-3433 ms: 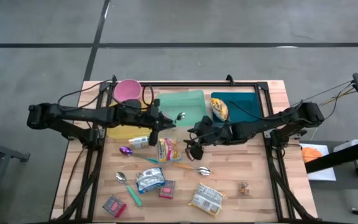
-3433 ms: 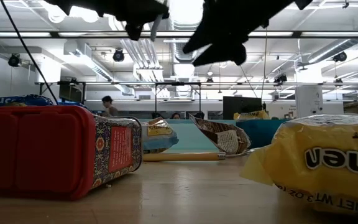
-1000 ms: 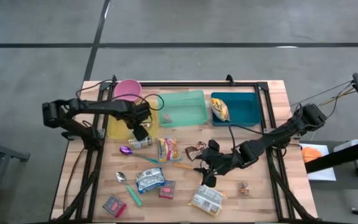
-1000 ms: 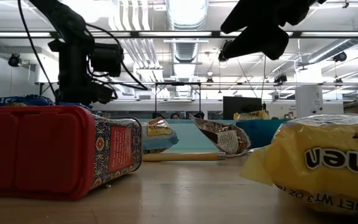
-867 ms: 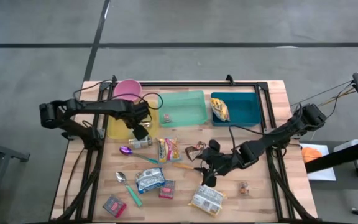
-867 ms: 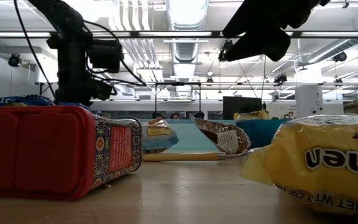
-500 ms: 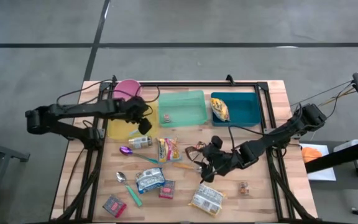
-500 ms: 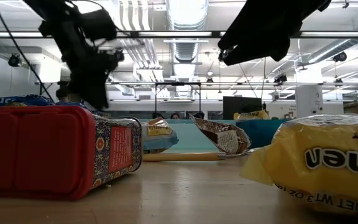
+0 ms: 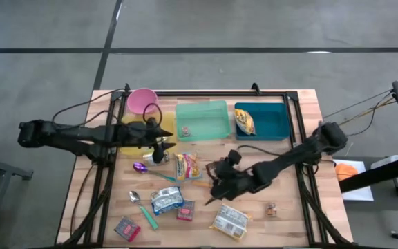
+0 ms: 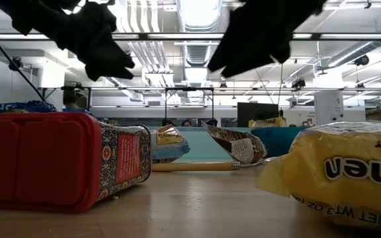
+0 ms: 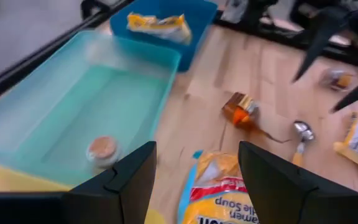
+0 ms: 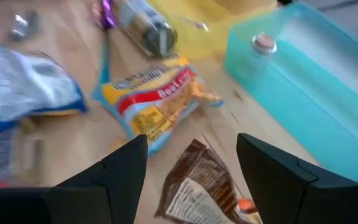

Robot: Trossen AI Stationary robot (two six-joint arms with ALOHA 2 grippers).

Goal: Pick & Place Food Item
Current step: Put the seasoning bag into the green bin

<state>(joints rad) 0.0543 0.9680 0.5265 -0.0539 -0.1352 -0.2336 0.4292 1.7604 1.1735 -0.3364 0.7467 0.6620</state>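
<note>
Food items mostly lying loose on the bench (image 9: 292, 207), only a few binned. Already placed, by the look of it: a yellow snack bag (image 9: 244, 122) in the blue bin (image 9: 276, 128) at far right, and a small round item (image 9: 185, 129) in the green bin (image 9: 220, 126) just left of it. Still out on the wood: a ramen soup packet (image 9: 188, 166) near the middle, a brown wrapper (image 12: 197, 182) beside it, a small jar (image 9: 154, 158), a silver-blue bag (image 9: 166, 200), a yellow noodle pack (image 9: 230, 221) at the near edge, a red tin (image 9: 126, 228) at near left, plus spoons and small bits.

Left pincer (image 9: 163, 145) hovering over the jar, just near of the yellow bin (image 9: 131, 144); fingers (image 11: 129, 180) spread apart in the wrist view, nothing between them. Right pincer (image 9: 213, 194) hanging low over mid-bench, near the brown wrapper and the soup packet; fingers (image 12: 123, 168) likewise parted and holding nothing.

Judged early to midway: two pieces stowed, many more left, no item in hand at present. Next pick probably the jar for the left arm and the wrapper or soup packet for the right, though not certain from this alone.
</note>
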